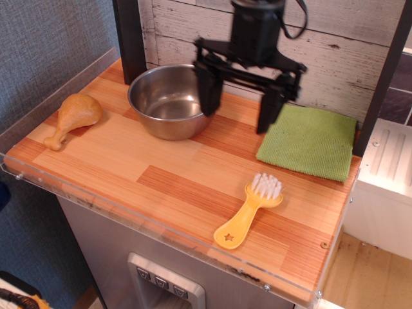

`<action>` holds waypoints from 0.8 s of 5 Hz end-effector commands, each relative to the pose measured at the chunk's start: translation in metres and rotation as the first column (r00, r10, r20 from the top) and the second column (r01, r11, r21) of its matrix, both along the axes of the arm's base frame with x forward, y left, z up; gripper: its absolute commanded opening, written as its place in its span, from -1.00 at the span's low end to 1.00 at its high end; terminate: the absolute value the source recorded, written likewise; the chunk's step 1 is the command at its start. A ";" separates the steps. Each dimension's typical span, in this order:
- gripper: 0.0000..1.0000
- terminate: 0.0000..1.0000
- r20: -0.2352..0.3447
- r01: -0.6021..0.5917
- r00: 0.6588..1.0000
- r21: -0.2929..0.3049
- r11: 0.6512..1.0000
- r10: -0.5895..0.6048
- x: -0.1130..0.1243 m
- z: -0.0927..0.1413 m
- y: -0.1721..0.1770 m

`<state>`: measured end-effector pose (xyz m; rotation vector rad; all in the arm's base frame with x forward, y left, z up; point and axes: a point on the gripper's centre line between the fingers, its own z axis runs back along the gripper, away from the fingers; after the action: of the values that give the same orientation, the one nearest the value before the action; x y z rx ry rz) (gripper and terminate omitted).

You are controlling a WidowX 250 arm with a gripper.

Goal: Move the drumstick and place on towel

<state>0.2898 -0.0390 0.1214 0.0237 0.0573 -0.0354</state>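
Observation:
The tan-orange drumstick (73,117) lies at the far left of the wooden counter, its bone handle pointing toward the front left. The green towel (311,141) lies flat at the right rear. My black gripper (236,117) hangs open and empty above the counter between the steel bowl and the towel. Its left finger is in front of the bowl's right rim, and its right finger is at the towel's left edge. It is far to the right of the drumstick.
A steel bowl (168,101) stands at the back between drumstick and gripper. A yellow star-marked brush (250,209) with white bristles lies at the front right. A clear rim (129,206) runs along the counter's front edge. A dark post (129,35) stands behind the bowl.

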 end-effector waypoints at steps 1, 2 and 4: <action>1.00 -1.00 0.038 -0.126 0.991 0.024 0.992 0.125 -0.021 0.004 0.097; 1.00 -1.00 0.031 -0.188 0.982 0.059 0.980 0.187 -0.027 -0.016 0.147; 1.00 -1.00 0.001 -0.110 0.994 0.107 0.988 0.111 -0.026 -0.025 0.216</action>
<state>0.2627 0.1736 0.0821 0.1082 0.1009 0.0692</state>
